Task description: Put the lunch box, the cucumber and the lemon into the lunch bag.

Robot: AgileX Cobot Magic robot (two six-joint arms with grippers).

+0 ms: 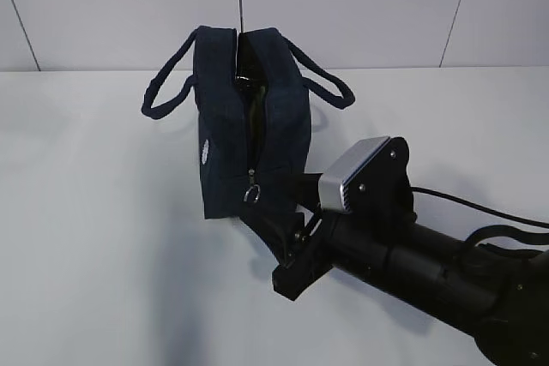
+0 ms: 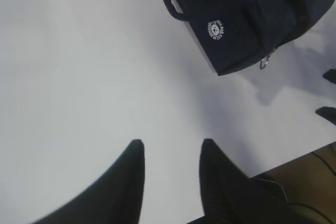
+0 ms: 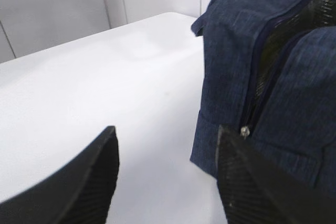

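1. Lunch bag (image 1: 244, 130) stands upright on the white worktop (image 1: 94, 237), zipper parted; contents can't be made out.
2. Right gripper (image 3: 165, 174) is spread and empty, just beside the bag's zipper end.
3. Left gripper (image 2: 170, 174) hovers parted, empty, well apart; only its view shows the white logo (image 2: 216, 29) clearly.

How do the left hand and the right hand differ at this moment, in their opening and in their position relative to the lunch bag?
The right hand stands wider open than the left hand. The right hand is close to the lunch bag, one finger beside its zipper end; the left hand is farther off, over bare table. The left hand looks down on the bag's logo side, the right hand faces its zipper opening. Both are open and empty.
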